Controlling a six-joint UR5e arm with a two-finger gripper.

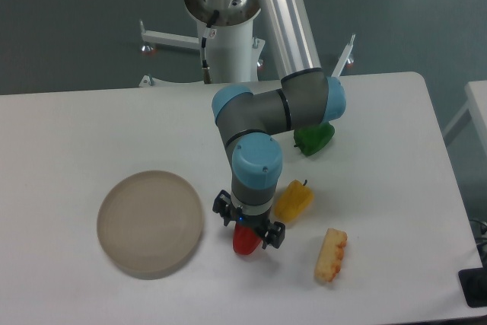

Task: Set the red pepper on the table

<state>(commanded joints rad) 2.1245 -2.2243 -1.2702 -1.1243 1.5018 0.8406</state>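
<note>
One red pepper (244, 242) resting on counter (91, 119), right of plate (150, 223), left of yellow pepper (294, 200), fingers (248, 231) apparently spread around it; release step, next a straight lift clear.

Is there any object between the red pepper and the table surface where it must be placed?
Nothing visible. The red pepper sits between the fingers of the gripper, on bare table. The plate lies to one side and the yellow pepper to the other, both clear of it.
</note>
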